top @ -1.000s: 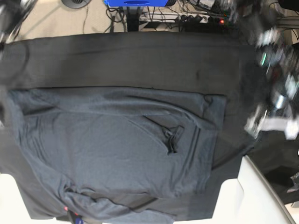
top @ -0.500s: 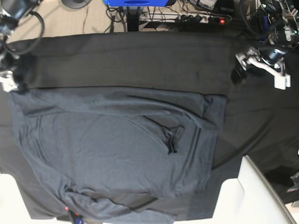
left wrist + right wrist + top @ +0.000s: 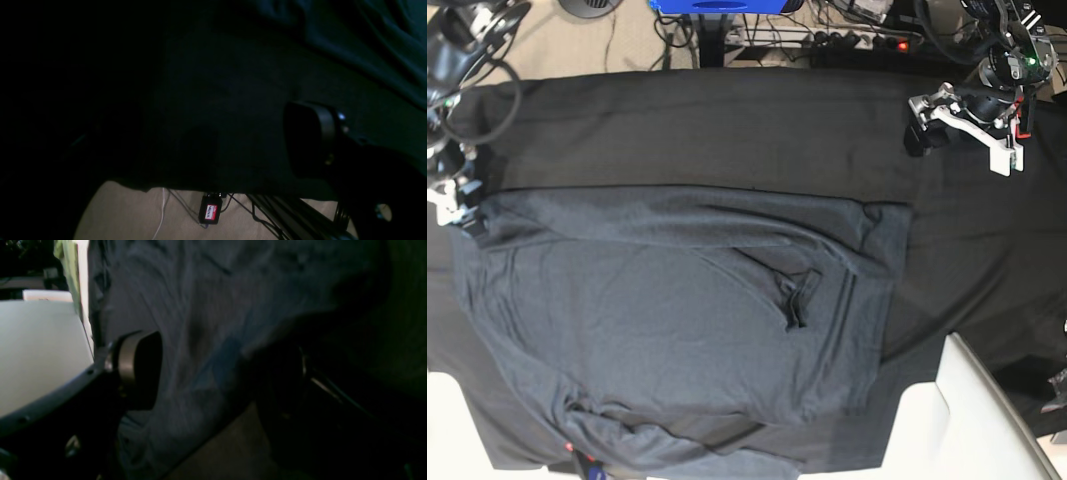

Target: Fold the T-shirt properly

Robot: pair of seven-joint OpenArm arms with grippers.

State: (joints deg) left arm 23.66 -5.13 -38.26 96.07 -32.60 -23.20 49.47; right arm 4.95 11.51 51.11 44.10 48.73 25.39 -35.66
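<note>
Both sets of jaws stand apart, holding nothing. The right gripper (image 3: pixel 455 205) sits at the shirt's (image 3: pixel 677 320) ten-o'clock corner, seemingly ready to grasp; the left gripper (image 3: pixel 962 125) hovers at two o'clock over the bare table (image 3: pixel 727 130).

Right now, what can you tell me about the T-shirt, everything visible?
The T-shirt is a large, plain, dark slate-grey knit with no print. It lies spread flat on the blacker table cloth, filling most of the middle. It looks partly folded: a straight fold edge runs along its far side and a small tucked crease sits near the centre. The near edge is bunched and wrinkled. The right gripper is at its far corner; whether it touches is unclear. The left gripper hangs open over bare cloth, apart from the shirt.
</note>
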